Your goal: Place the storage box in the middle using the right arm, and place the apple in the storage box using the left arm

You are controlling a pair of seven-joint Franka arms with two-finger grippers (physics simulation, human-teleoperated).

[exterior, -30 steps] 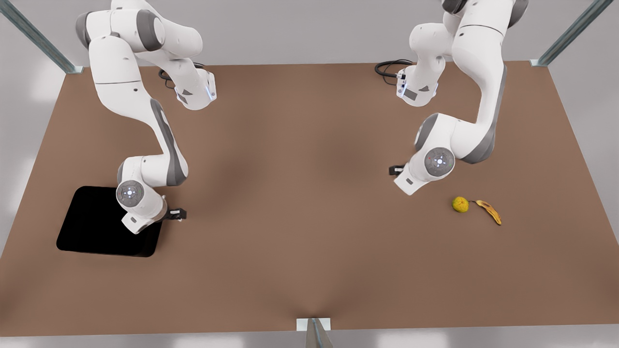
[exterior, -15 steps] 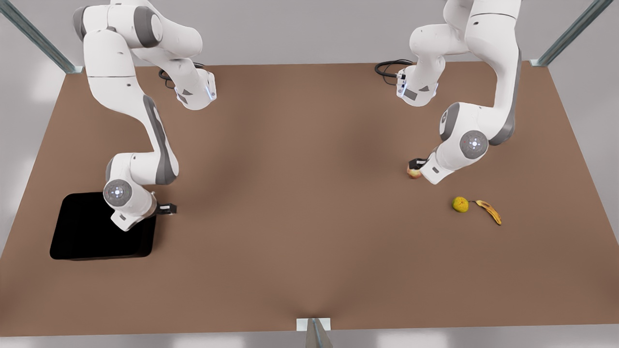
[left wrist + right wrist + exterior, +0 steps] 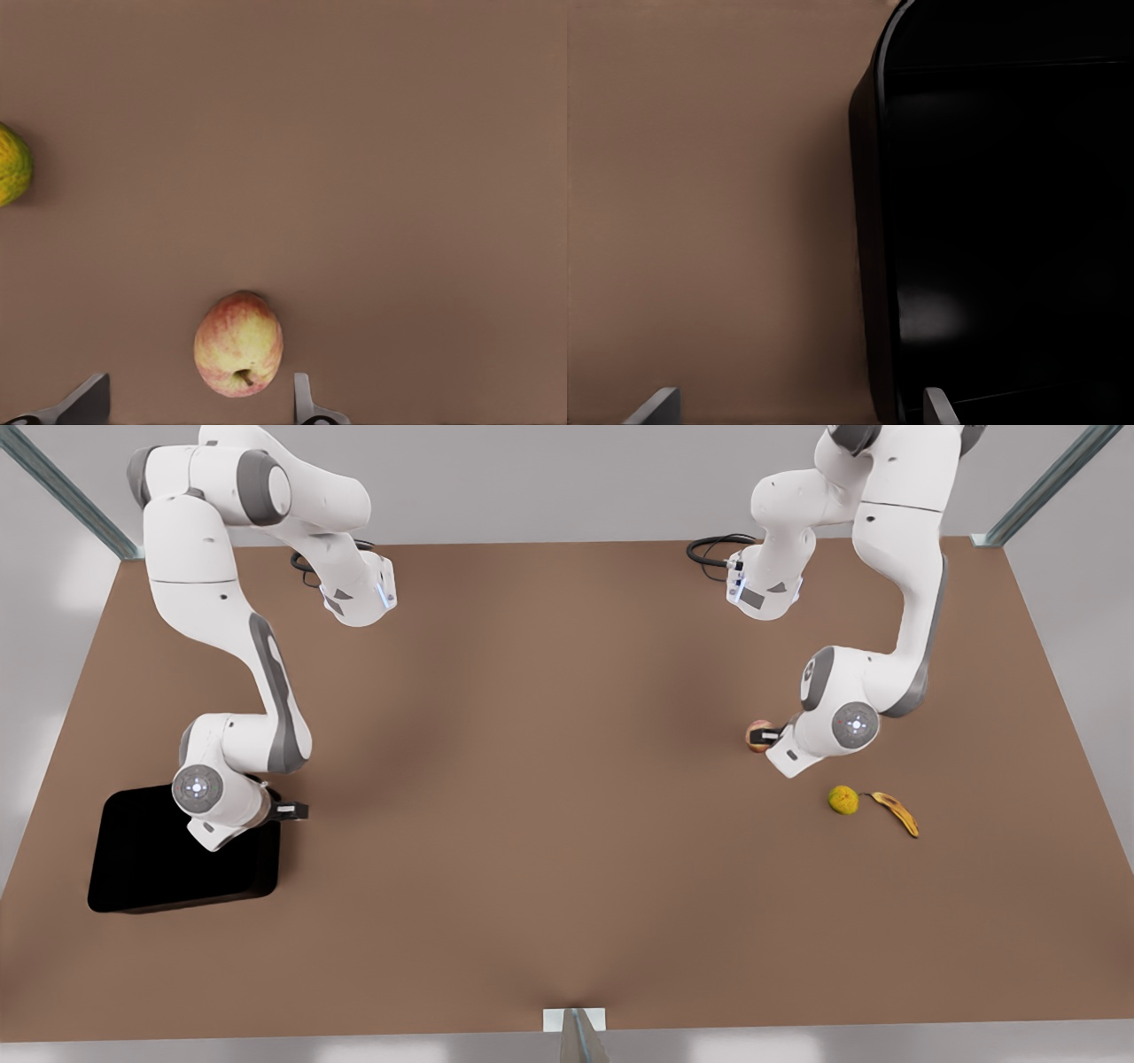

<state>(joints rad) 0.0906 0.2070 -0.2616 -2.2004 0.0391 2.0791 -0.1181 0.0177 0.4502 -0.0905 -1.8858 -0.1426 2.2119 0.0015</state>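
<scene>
While the storage box (image 3: 168, 868) sits far off at the front view's left of the table (image 3: 549, 797), the right gripper (image 3: 799, 409) straddles its wall with fingers spread, and the left gripper (image 3: 197, 405), likewise unclenched, brackets the apple (image 3: 238, 343), each evidently lined up to grasp.

My counter (image 3: 567, 850) is a flat matte brown surface with soft, diffuse shadows near its middle. Pale grey walls or floor surround it. Metal frame struts (image 3: 66, 491) angle in at the far corners, and one bracket (image 3: 574, 1020) sits mid near edge.
</scene>
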